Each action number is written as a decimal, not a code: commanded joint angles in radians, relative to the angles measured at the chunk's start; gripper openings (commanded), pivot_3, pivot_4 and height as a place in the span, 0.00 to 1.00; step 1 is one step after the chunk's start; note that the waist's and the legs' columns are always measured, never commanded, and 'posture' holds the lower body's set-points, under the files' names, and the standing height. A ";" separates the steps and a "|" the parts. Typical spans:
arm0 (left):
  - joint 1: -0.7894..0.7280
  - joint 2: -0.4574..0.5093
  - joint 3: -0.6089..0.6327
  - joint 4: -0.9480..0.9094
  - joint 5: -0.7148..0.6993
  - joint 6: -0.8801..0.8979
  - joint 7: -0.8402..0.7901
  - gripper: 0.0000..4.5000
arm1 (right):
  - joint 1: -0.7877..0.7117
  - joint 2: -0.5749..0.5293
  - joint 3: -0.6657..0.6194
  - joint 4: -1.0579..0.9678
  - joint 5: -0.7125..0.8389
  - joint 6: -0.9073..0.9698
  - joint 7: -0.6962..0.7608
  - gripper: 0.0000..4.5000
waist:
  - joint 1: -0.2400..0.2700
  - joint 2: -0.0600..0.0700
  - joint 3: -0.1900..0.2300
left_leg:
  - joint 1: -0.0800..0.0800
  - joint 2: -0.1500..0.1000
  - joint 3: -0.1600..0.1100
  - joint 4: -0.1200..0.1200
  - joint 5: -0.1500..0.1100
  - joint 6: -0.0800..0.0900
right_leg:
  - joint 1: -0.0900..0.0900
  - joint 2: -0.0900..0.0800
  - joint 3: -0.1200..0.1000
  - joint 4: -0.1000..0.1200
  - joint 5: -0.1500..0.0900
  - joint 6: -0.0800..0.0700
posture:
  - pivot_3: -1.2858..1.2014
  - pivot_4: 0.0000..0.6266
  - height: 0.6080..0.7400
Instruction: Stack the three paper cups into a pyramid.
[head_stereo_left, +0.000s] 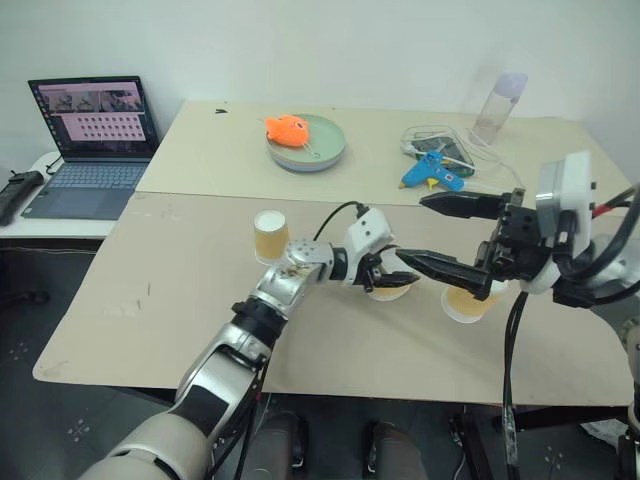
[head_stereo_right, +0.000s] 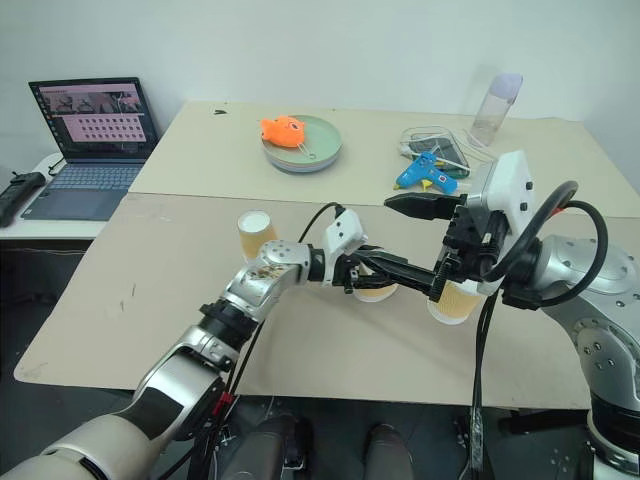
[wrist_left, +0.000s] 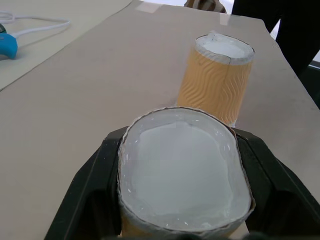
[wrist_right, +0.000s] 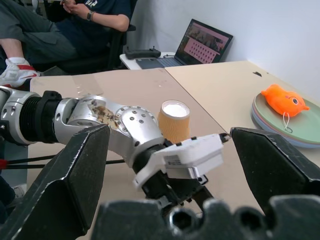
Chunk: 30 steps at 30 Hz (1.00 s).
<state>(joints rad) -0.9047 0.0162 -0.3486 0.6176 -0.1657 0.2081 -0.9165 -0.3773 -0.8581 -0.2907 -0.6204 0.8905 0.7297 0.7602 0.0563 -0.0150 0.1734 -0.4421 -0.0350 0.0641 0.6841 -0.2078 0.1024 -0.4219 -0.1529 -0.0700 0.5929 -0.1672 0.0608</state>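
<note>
My left gripper (head_stereo_left: 385, 278) is shut on an upside-down tan-orange paper cup (head_stereo_left: 392, 291) near the table's middle. Its black fingers (wrist_left: 97, 185) squeeze the cup (wrist_left: 185, 170) to an oval. A second cup (head_stereo_left: 470, 303) stands upside down just to the right, and appears beyond the held one (wrist_left: 220, 80) in the left wrist view. The third cup (head_stereo_left: 271, 236) stands upside down, apart to the left, and also shows in the right wrist view (wrist_right: 175, 119). My right gripper (head_stereo_left: 412, 230) hangs open above the held cup with nothing between its fingers, its lower finger over the second cup.
At the back of the table are a green plate (head_stereo_left: 325, 150) with an orange plush fish (head_stereo_left: 287, 129), a blue glue gun (head_stereo_left: 430, 173), cables and a translucent bottle (head_stereo_left: 497, 107). A laptop (head_stereo_left: 88, 140) sits on a side desk at the left. A person (wrist_right: 85, 20) sits beyond the table.
</note>
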 joint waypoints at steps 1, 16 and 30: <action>-0.015 -0.024 -0.005 0.117 0.055 -0.053 0.012 0.54 | -0.005 -0.015 -0.040 -0.027 0.023 -0.012 -0.013 1.00 | 0.002 0.000 -0.001 | 0.000 0.000 0.000 0.000 0.000 0.000 | 0.000 0.000 0.000 0.000 0.000 0.000 | 0.52 0.24 1.00; -0.084 0.010 0.115 -0.019 0.006 -0.016 -0.048 1.00 | -0.019 -0.006 -0.012 0.000 0.010 -0.022 -0.016 1.00 | -0.004 0.000 0.000 | -0.011 0.000 0.000 0.003 -0.001 0.003 | -0.009 -0.001 -0.001 0.001 0.002 0.001 | 0.52 0.24 1.00; -0.121 0.153 0.363 -0.591 -0.161 0.320 0.163 1.00 | -0.049 0.023 0.046 0.044 -0.016 -0.040 0.000 1.00 | -0.018 0.000 -0.001 | -0.015 0.000 0.000 0.010 -0.003 0.006 | -0.011 0.000 0.001 0.002 0.003 0.004 | 0.52 0.24 1.00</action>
<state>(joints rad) -0.9935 0.1531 -0.0616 0.1206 -0.3211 0.5303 -0.8609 -0.4308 -0.8338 -0.2525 -0.5780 0.8789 0.6887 0.7559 0.0387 -0.0145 0.1729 -0.4564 -0.0349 0.0641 0.6946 -0.2111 0.1080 -0.4321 -0.1517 -0.0691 0.5947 -0.1645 0.0644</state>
